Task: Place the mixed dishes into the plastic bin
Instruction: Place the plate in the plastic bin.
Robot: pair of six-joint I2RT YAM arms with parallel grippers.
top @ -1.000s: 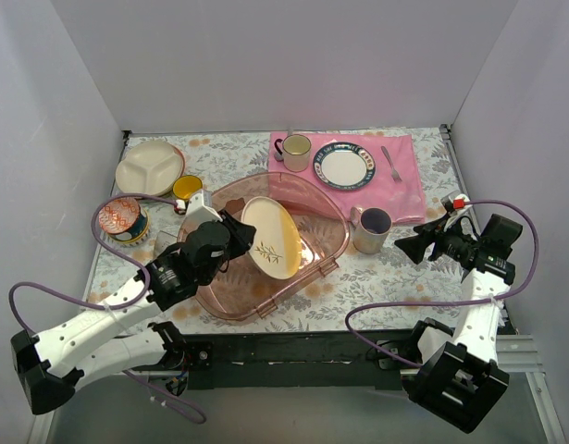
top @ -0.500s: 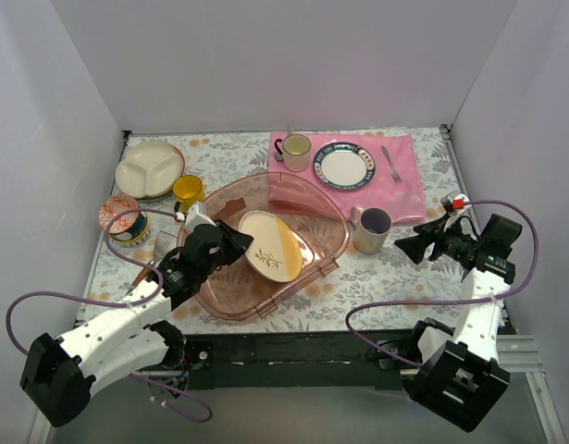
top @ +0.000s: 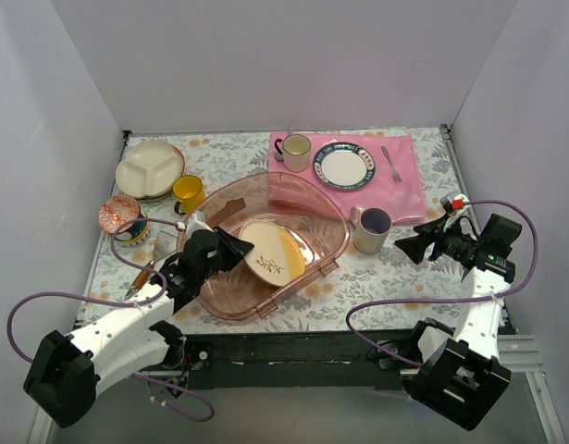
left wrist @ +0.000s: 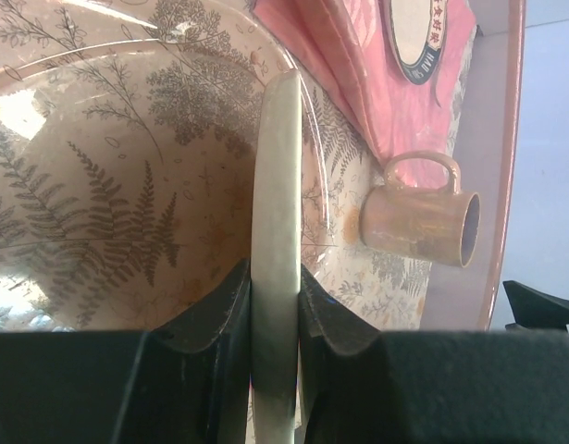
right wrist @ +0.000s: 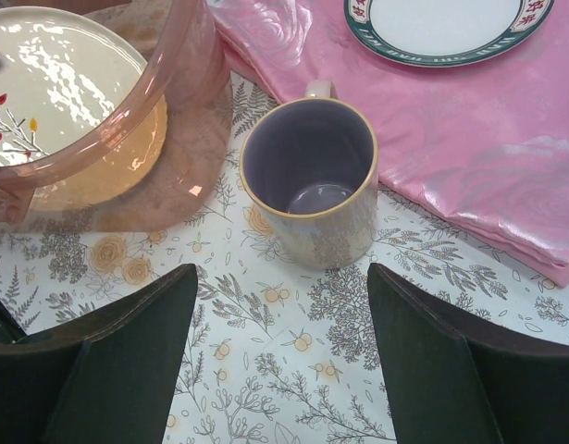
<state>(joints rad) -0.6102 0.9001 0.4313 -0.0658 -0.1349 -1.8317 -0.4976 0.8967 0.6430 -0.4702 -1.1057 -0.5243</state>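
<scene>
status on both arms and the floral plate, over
Left fingers shut on cream floral plate, tilted inside plastic bin. Right fingers open, facing grey mug. Nothing blocking.

A robotics test booth, I'd say, not anyone's kitchen: blank white panels [top: 265, 65] box in the floral-covered table [top: 395, 277] that bears the plastic bin [top: 219, 302], and on either side of the bin white robot arms [top: 108, 335] trail looping purple cables [top: 62, 296].

Centre: left tool [top: 240, 248] holds a floral plate [top: 272, 254] inside the pink bin [top: 312, 222]; right tool [top: 402, 247] near a grey mug [top: 370, 229].
</scene>
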